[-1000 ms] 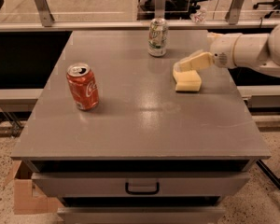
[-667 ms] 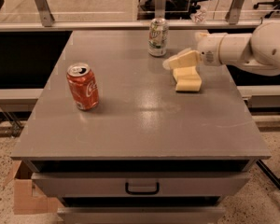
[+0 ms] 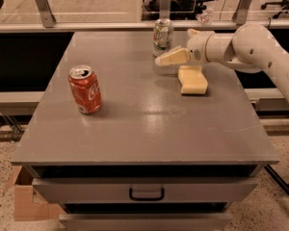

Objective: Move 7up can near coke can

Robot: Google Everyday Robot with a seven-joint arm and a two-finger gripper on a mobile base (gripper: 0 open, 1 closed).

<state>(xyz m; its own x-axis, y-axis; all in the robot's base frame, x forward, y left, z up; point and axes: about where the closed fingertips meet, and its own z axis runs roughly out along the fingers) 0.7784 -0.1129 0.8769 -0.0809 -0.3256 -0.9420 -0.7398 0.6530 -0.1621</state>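
The 7up can (image 3: 163,36), silver-white with a green logo, stands upright near the back edge of the grey table (image 3: 144,124). The coke can (image 3: 85,89), red with white script, stands upright on the left part of the table. My gripper (image 3: 181,46) reaches in from the right on a white arm (image 3: 253,49). It sits just right of the 7up can, and its near cream finger (image 3: 172,57) points at the can's lower part. The fingers are spread and hold nothing.
A pale yellow block (image 3: 193,80) lies on the table right under the gripper. A drawer with a dark handle (image 3: 146,194) is below the table front. A cardboard box (image 3: 26,203) sits on the floor at the lower left. A railing (image 3: 86,27) runs behind the table.
My gripper has moved left across the table, from beyond the yellow block to right beside the 7up can. Both cans and the block have stayed in place.
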